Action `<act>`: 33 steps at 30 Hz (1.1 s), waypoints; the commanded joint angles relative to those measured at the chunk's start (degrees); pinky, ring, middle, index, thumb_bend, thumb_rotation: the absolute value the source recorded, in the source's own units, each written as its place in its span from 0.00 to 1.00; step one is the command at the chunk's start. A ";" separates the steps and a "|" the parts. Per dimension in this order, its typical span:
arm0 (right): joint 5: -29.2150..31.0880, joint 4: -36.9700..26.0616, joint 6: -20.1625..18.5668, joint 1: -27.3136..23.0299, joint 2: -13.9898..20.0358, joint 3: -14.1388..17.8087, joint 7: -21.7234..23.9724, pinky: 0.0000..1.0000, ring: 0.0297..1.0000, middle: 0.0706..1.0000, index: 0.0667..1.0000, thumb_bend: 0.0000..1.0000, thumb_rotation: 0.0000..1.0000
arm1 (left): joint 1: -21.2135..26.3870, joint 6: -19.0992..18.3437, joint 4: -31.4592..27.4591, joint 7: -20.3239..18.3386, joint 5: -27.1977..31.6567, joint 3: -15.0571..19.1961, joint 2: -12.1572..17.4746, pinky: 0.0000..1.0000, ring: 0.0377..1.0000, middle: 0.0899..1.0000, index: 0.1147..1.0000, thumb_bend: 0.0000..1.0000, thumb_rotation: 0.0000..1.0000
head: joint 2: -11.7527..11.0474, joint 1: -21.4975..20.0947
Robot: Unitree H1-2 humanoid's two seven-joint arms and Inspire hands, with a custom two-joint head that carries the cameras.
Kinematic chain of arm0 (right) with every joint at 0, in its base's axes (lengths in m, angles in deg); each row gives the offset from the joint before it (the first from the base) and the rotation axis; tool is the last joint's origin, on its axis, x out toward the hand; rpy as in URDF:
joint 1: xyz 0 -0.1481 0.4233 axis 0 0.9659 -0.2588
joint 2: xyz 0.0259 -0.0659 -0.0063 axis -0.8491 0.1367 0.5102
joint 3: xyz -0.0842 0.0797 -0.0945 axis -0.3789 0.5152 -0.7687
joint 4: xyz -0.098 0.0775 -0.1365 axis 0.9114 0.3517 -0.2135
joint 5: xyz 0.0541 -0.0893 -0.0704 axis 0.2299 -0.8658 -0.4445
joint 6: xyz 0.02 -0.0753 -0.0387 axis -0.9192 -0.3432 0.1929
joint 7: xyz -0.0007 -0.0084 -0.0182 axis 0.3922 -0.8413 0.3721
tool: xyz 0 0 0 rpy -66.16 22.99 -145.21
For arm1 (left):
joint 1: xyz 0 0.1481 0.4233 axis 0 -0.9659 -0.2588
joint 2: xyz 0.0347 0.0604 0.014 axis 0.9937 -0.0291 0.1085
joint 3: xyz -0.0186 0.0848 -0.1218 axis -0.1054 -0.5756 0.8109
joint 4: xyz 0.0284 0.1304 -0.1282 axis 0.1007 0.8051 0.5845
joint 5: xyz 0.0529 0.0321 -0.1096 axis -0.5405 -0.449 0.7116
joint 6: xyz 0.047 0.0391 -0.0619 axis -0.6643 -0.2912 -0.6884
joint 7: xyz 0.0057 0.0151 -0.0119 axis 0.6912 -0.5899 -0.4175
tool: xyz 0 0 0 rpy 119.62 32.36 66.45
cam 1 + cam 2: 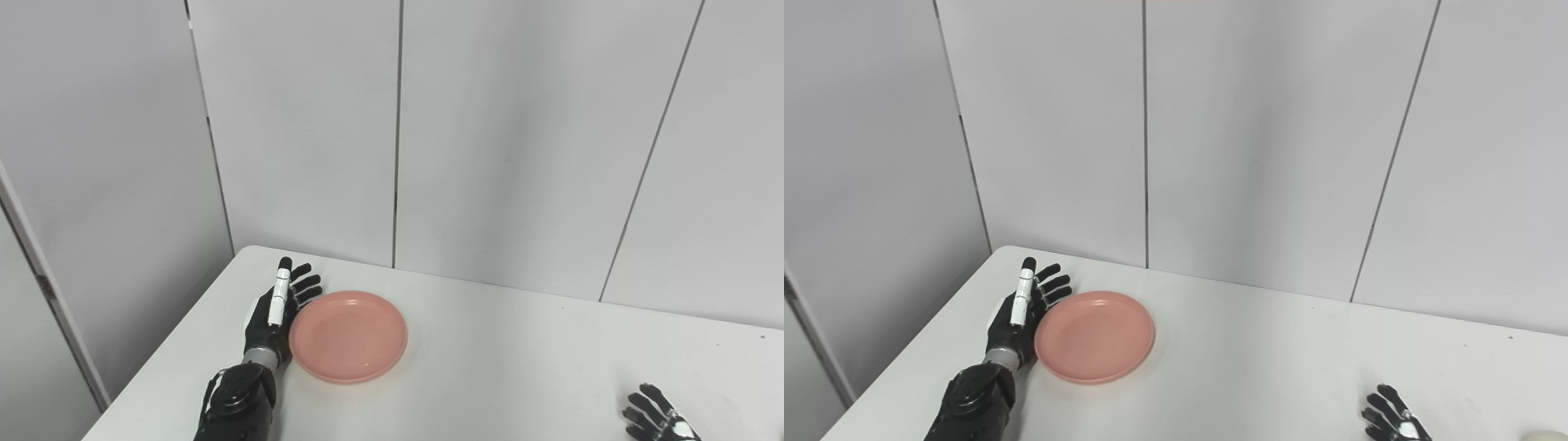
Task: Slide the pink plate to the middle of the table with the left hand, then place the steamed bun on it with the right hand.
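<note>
The pink plate (pixel 348 335) lies empty on the white table (pixel 502 361), left of the middle. My left hand (pixel 277 312) is open, fingers straight and held edge-on, pressed against the plate's left rim. My right hand (pixel 658 419) is open and empty at the bottom right edge of the picture, fingers spread. A pale rounded thing, likely the steamed bun (pixel 1543 436), just peeks in at the bottom right corner of the right eye view, to the right of my right hand (pixel 1393 419).
Grey wall panels (pixel 398 135) stand right behind the table's far edge. The table's left edge runs diagonally just left of my left arm (pixel 236 404).
</note>
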 commanded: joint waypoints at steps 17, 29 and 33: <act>-7.89 -4.44 -1.68 -0.96 -3.28 -5.37 -2.74 0.82 0.83 0.84 0.87 0.75 0.93 | 3.77 -4.06 -2.79 -3.67 -1.08 -3.57 -1.04 0.75 0.75 0.73 0.69 0.77 0.91 | 4.26 -13.09; -11.32 -5.48 -1.88 -0.89 -4.10 -6.83 -3.71 0.79 0.84 0.86 0.88 0.72 0.96 | 5.39 -5.00 -2.63 -4.64 -1.51 -5.90 -4.73 0.72 0.75 0.75 0.71 0.76 0.93 | 5.57 -17.27; -12.07 -5.53 -1.68 -1.00 -4.51 -7.21 -4.03 0.79 0.83 0.86 0.88 0.72 0.96 | 5.74 -5.12 -2.44 -5.22 -1.78 -6.63 -5.81 0.71 0.75 0.75 0.71 0.76 0.93 | 5.70 -18.74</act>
